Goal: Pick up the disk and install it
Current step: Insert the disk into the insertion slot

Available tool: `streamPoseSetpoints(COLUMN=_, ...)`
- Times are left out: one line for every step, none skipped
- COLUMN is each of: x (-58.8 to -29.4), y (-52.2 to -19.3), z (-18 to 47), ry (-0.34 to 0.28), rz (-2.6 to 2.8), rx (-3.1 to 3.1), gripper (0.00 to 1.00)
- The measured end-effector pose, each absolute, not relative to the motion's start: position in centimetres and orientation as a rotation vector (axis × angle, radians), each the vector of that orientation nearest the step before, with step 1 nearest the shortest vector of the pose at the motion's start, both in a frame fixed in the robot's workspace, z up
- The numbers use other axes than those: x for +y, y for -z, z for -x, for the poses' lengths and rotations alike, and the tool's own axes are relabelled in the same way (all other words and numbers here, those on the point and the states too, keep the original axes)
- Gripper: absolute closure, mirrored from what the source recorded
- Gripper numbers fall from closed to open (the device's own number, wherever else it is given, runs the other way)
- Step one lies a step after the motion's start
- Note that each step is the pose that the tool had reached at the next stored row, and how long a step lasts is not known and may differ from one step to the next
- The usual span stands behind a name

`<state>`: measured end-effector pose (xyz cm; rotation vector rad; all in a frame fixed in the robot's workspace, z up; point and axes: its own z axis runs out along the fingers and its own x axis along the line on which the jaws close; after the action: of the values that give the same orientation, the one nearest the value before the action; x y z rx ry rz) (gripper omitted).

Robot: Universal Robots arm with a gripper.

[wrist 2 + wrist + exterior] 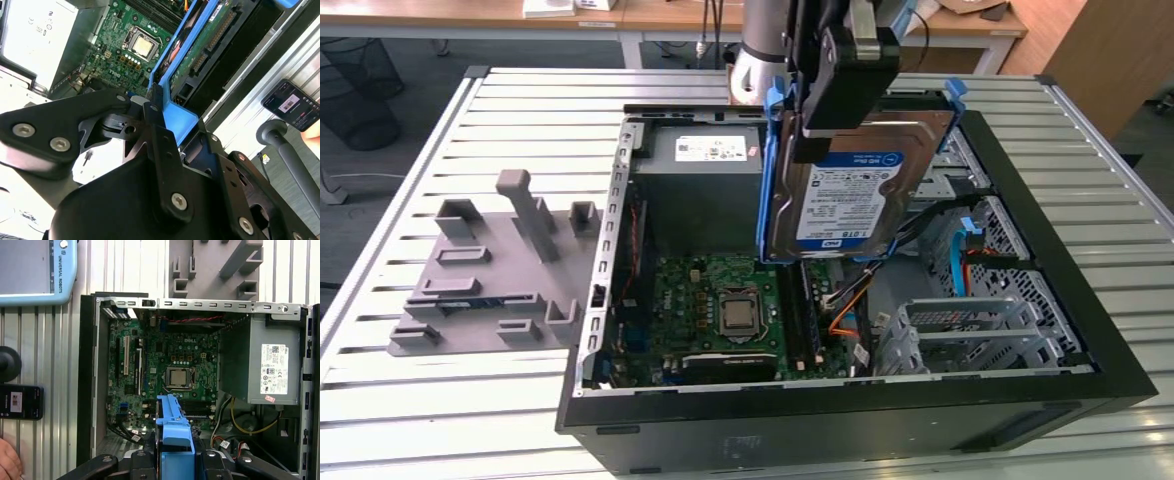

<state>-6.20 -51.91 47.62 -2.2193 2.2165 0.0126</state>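
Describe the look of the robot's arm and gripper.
The gripper is matte black, built of flat, angular linkage plates joined by silver screws. The arm is a smooth, rounded silver-grey tube.

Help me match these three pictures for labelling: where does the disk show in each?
Exterior view: the disk hangs upright from the gripper, over the open computer case.
Second wrist view: the disk runs edge-on from the gripper, beside the processor socket.
First wrist view: its blue frame points toward the socket.
Shared landmark: the processor socket.
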Motion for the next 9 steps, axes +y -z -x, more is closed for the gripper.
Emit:
streamPoseSetpoints(x=-51.9, y=-47.6, z=6.2, ry=-0.013, rz=2.219, rx=2.217, gripper=0.64)
streamPoseSetpoints(x=-51.9, y=-47.6, z=6.2, ry=-0.013, rz=2.219, rx=2.217, gripper=0.64)
streamPoseSetpoints(x=-51.9, y=-47.6, z=6.1, ry=-0.013, rz=2.22, rx=2.216, gripper=0.64)
streamPoseSetpoints(x=-51.9, y=-47.6, z=6.0, ry=-0.013, rz=2.22, rx=2.216, gripper=0.64)
streamPoseSetpoints(x=-51.9, y=-47.6, z=5.7, ry=-0.012, rz=2.219, rx=2.217, gripper=0.64)
streamPoseSetpoints(x=-51.9, y=-47.6, z=5.4, ry=-0.013, rz=2.219, rx=2.216, gripper=0.64)
streamPoseSetpoints(x=-51.9, y=-47.6, z=5.0, ry=-0.013, rz=2.219, rx=2.217, gripper=0.64)
streamPoseSetpoints(x=-51.9, y=-47.6, z=4.5, ry=-0.013, rz=2.219, rx=2.217, gripper=0.64)
streamPoseSetpoints(x=-52.0, y=-47.6, z=4.2, ry=-0.013, rz=2.22, rx=2.217, gripper=0.64)
